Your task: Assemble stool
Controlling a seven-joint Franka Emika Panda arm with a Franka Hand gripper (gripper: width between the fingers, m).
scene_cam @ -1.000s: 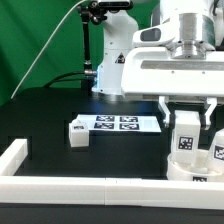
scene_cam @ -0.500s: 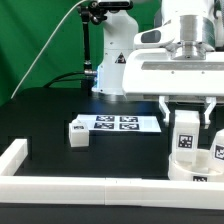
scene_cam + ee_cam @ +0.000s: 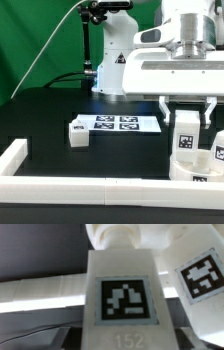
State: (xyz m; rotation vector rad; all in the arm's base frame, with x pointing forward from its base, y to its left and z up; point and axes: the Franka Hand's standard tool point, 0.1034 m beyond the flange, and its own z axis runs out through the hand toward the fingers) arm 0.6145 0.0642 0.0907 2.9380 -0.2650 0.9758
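Note:
My gripper (image 3: pixel 187 114) is shut on an upright white stool leg (image 3: pixel 185 132), its fingers flanking the leg's top. The leg stands on or just above the round white seat (image 3: pixel 188 170) at the exterior view's lower right; the contact is hidden. A second leg (image 3: pixel 218 152) stands on the seat beside it. A third leg (image 3: pixel 77 132) lies loose on the table to the left. In the wrist view the held leg (image 3: pixel 125 308) with its tag fills the middle between my gripper's (image 3: pixel 125 341) fingers. The second leg's tag (image 3: pixel 203 274) shows beside it.
The marker board (image 3: pixel 122 123) lies flat on the black table behind the loose leg. A long white border rail (image 3: pixel 60 183) runs along the front edge and up the left side. The arm's base (image 3: pixel 110 60) stands at the back, before a green curtain.

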